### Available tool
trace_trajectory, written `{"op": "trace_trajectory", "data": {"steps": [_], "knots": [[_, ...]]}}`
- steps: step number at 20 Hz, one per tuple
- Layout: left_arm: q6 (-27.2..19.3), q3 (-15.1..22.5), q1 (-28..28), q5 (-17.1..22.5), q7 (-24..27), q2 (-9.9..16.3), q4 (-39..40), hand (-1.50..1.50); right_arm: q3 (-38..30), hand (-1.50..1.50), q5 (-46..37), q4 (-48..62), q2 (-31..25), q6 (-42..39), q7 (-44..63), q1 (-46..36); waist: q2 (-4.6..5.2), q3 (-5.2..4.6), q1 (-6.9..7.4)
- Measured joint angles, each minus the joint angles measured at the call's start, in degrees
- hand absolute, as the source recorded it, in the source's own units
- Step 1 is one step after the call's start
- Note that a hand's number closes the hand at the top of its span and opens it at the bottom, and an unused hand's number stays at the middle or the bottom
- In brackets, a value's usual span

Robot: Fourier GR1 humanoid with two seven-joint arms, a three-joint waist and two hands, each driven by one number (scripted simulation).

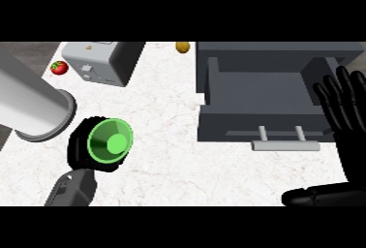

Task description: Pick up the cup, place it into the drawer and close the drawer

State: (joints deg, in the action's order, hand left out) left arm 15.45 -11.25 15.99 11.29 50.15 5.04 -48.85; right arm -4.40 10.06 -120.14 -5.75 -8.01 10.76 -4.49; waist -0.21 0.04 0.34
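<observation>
The green cup [111, 141] is over the white counter at the left, its open mouth facing up toward me. My left hand [79, 145] is curled round it, black fingers wrapping its rim and side, with the grey wrist below. The dark grey drawer [214, 121] stands pulled open at the right, its inside bare and its pale bar handle [286, 144] facing me. The cup is left of the drawer and outside it. My right hand [352, 145] is at the right edge beside the drawer's front corner, open, fingers straight and pointing up, thumb low.
A large grey cylinder [32, 104] slants in from the upper left, close to the cup. A grey toaster [100, 60] and a red tomato [59, 68] sit at the back left. A yellowish item [183, 47] lies at the back edge.
</observation>
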Motion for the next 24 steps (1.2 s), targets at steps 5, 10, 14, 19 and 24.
{"op": "trace_trajectory", "data": {"steps": [5,10,14,19,24], "knots": [[-1.18,3.37,0.28,1.46,-9.79,-1.66,-13.12,1.5,-0.87,-1.5,0.77,0.68,-0.36,-0.07,0.27,-1.05,-0.03,0.02,0.12],[-4.34,6.23,1.38,3.42,-20.78,-3.68,-24.69,1.5,-0.08,-1.5,-0.34,0.82,0.09,0.35,0.13,-1.11,0.01,0.0,-0.04],[-8.88,7.43,5.87,4.18,-26.84,-4.4,-28.88,1.5,0.28,-1.5,-0.8,0.72,0.4,0.2,-0.6,-0.26,0.08,-0.02,-0.31],[-15.11,10.1,11.41,3.23,-33.05,-4.74,-32.2,1.5,0.82,-1.5,-1.9,0.1,0.68,0.69,-0.54,-0.31,0.13,-0.02,-0.48],[-22.08,12.99,19.1,1.88,-38.49,-4.89,-32.09,1.5,-0.51,-1.5,-1.32,2.94,0.14,-0.46,-3.03,-0.66,0.17,-0.02,-0.63]]}}
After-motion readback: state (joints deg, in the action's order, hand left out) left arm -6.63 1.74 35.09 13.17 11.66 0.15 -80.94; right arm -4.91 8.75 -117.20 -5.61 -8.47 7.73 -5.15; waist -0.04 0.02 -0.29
